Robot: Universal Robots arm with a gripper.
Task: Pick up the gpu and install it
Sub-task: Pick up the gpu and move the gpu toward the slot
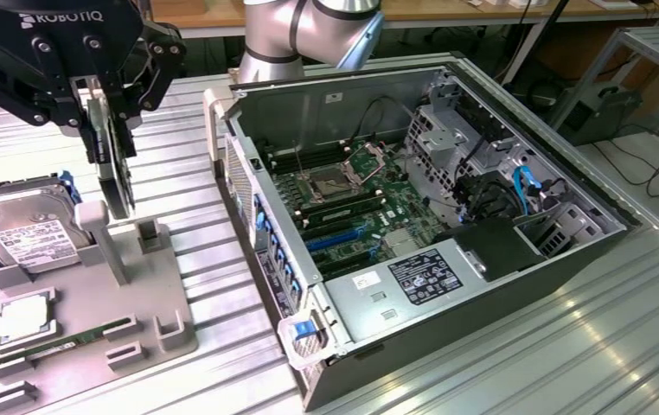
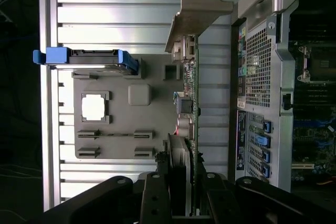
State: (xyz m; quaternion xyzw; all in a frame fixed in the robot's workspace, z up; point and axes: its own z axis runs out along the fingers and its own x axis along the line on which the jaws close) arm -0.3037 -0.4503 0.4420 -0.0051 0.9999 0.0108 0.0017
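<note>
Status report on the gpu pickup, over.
Robot hand shut on gpu. Card upright above gray fixture tray. Open computer case alongside, apart from card.

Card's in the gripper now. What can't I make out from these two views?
- Exterior view: gpu hangs edge-on, faces unseen; the gripper covers its top.
- Exterior view: motherboard slots too small to judge.
- Wrist view: computer case interior cut off by the picture edge.
- Hard drive: cut by the exterior view's left edge.
</note>
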